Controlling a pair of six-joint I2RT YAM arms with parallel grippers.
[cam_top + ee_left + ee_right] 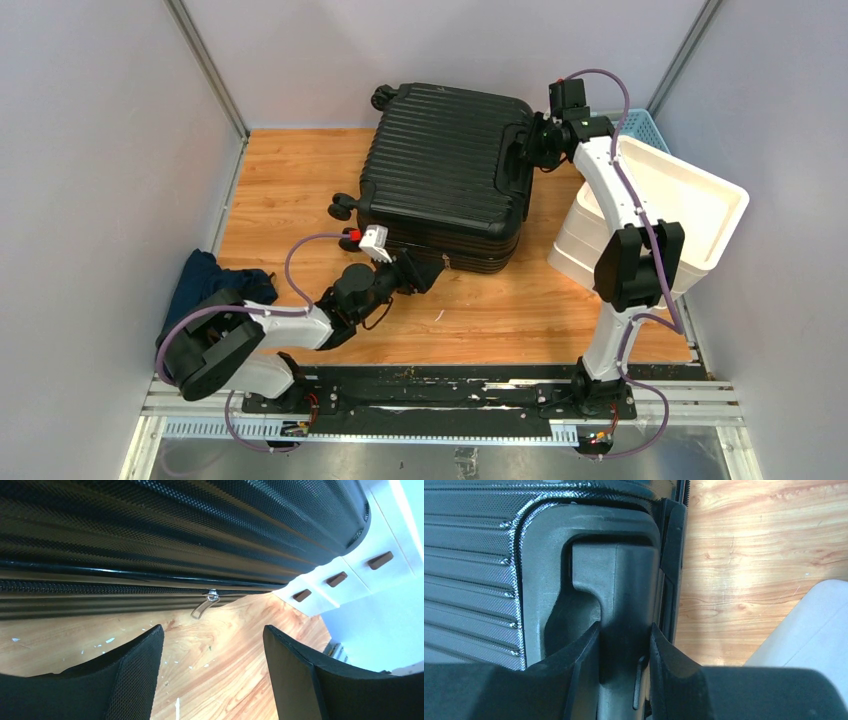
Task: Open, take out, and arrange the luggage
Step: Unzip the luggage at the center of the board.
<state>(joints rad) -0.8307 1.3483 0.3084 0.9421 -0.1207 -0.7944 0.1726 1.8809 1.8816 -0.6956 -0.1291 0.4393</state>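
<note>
The luggage [445,175], a large black ribbed hard-shell suitcase, lies closed and flat on the wooden table, wheels to the left. My left gripper [428,272] is open and empty just in front of its near edge. In the left wrist view the zipper [100,586] runs along the shell [175,525], and a clear zipper pull [204,606] hangs a little beyond my fingertips [150,645]. My right gripper [527,148] is shut on the luggage's black side handle [616,585] at its right side. In the right wrist view both fingers [584,655] press the handle bar.
A white stacked drawer unit [655,215] stands at the right, close to the luggage, with a light-blue mesh basket [645,128] behind it. Dark blue cloth [205,280] lies at the table's left edge. Grey walls close in the table on three sides.
</note>
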